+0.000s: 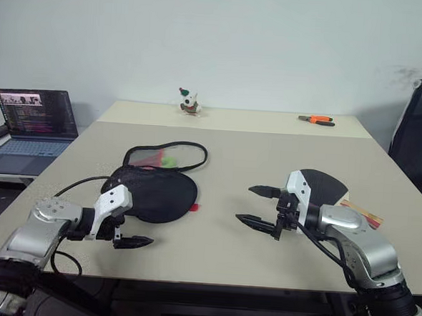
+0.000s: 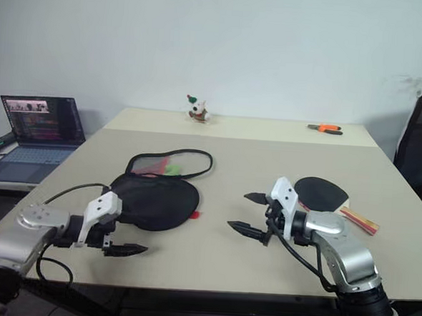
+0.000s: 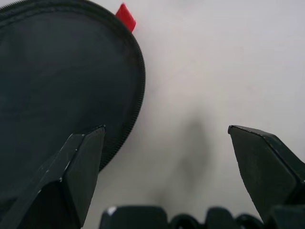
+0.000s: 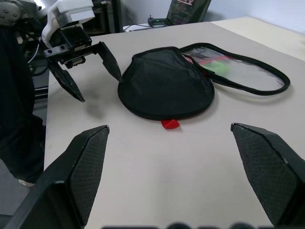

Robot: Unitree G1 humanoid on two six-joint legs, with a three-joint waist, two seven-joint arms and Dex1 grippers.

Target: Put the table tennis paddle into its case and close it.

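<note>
On a beige table (image 1: 268,161), the case (image 1: 155,194) lay left of centre, unzipped. Its black domed half sat nearer the robot, and its clear-windowed flap (image 1: 169,155) was folded open toward the far side, so the case's long axis ran near-to-far with a slight lean to the right. A small green ball (image 1: 169,161) showed through the flap, and a red tab (image 1: 194,207) stuck out at the black half's right edge.

The table tennis paddle (image 1: 327,188) rested flat on the right side of the table, well apart from the case, partly hidden behind the right arm. Its round black face pointed left and away, and its striped handle (image 1: 362,212) pointed right and toward the near edge.

The left gripper (image 1: 124,228) hovered at the near rim of the case's black half, fingers spread wide and holding nothing. The right gripper (image 1: 258,206) hung over bare tabletop between case and paddle, likewise wide apart and empty, aimed left toward the case.

Behind, a laptop (image 1: 34,118) stood open at far left, with a small toy figure (image 1: 189,103) and orange-handled pliers (image 1: 317,120) near the far edge.
</note>
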